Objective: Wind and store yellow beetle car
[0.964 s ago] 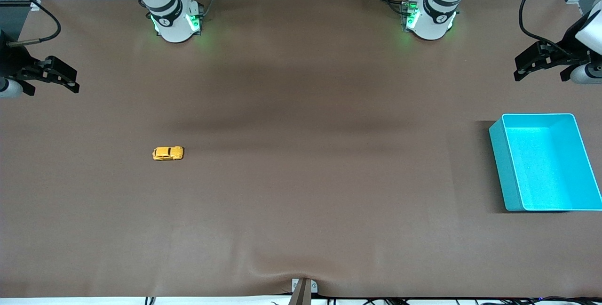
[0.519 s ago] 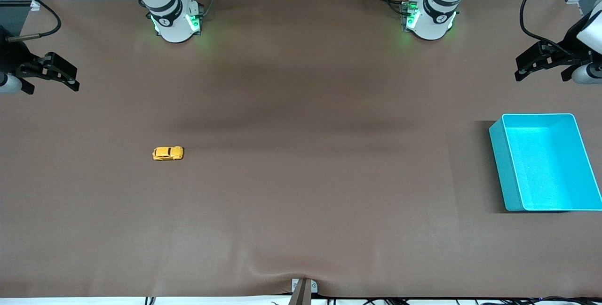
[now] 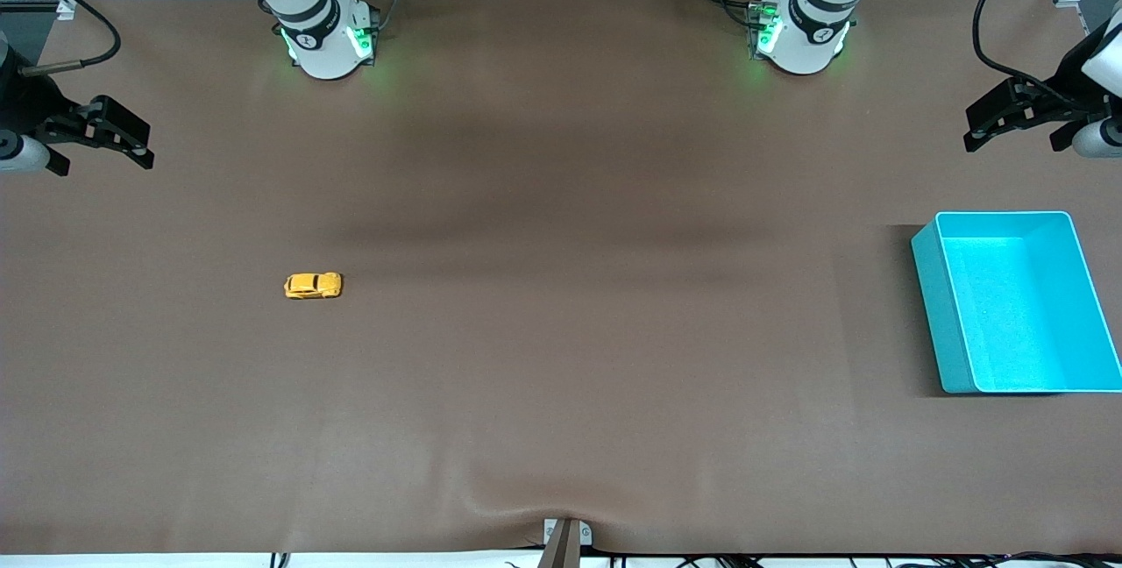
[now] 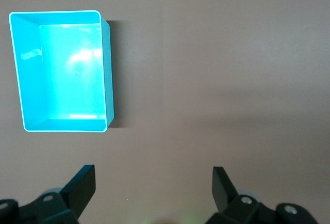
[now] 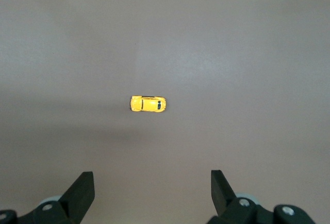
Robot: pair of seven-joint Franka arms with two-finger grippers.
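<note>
The yellow beetle car [image 3: 313,286] lies alone on the brown table, toward the right arm's end. In the right wrist view the yellow beetle car [image 5: 148,104] shows well ahead of the open fingers. My right gripper [image 3: 145,150] hangs over the table's edge at that end, open and empty, well apart from the car. My left gripper [image 3: 975,128] hangs open over the left arm's end of the table, with nothing between its fingers [image 4: 85,183].
A turquoise bin [image 3: 936,314] stands empty at the left arm's end; the bin [image 4: 107,69] also shows in the left wrist view. The arm bases [image 3: 326,38] stand along the table's back edge. A small clamp [image 3: 565,537] sits at the front edge.
Both grippers have drifted slightly at their ends of the table. The car and the bin have not moved.
</note>
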